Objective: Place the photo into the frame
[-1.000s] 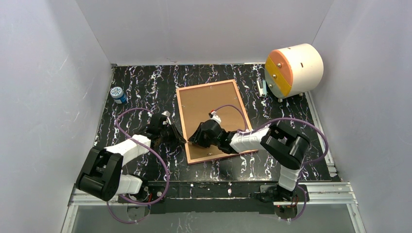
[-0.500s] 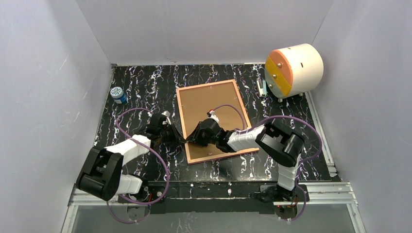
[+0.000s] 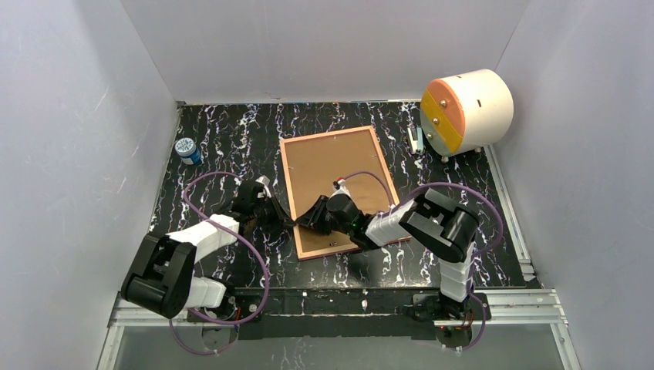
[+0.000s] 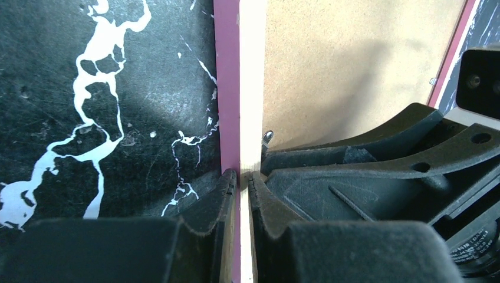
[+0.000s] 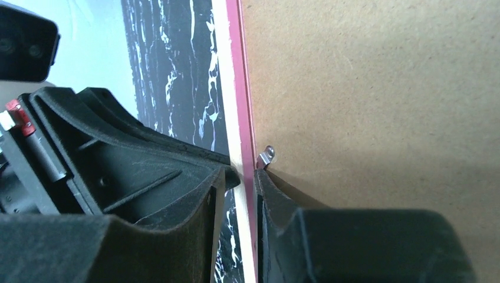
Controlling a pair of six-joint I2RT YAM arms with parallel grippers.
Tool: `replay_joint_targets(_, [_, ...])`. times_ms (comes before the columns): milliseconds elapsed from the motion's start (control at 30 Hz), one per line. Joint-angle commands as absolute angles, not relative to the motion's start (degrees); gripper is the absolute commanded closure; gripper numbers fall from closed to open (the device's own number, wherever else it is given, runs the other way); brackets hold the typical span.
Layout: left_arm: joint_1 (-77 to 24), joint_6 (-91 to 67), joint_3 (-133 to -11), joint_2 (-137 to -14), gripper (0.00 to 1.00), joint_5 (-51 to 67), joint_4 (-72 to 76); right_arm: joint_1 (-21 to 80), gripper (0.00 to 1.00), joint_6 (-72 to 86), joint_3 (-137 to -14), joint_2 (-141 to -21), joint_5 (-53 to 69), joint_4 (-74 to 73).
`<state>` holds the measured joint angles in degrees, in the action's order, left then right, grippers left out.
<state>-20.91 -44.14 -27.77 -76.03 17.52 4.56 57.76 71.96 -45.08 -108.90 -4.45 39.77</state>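
The frame [image 4: 239, 76] lies back-up at the middle of the black marbled table [image 3: 231, 139], its brown backing board [image 4: 342, 65] facing the camera. The left gripper [image 4: 242, 180] is nearly closed, pressing against the frame's left rail from outside. The right gripper [image 5: 240, 177] pinches the same rail from the board side, just beside a small metal tab [image 5: 266, 156].

Overhead view; close wrist views share frame [image 4: 229, 88] edge.

Both arms [image 3: 202, 233] are clad in white shells with black joints and trailed by purple cables [image 3: 210, 173]. The left gripper [image 4: 240, 175] and right gripper [image 5: 240, 172] are black.
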Motion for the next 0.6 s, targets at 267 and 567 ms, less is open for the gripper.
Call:
replay_joint_targets(267, [-22.0,-42.9,-24.6,-79.4,1.00,15.4,-3.1,57.9,0.68,72.7,-40.2,-103.5,-10.2,48.8])
replay_joint_targets(567, [-22.0,-43.1,-25.0,-79.5,1.00,15.2,-3.1,57.9,0.64,75.7,-46.0,-104.6,-11.0,31.3])
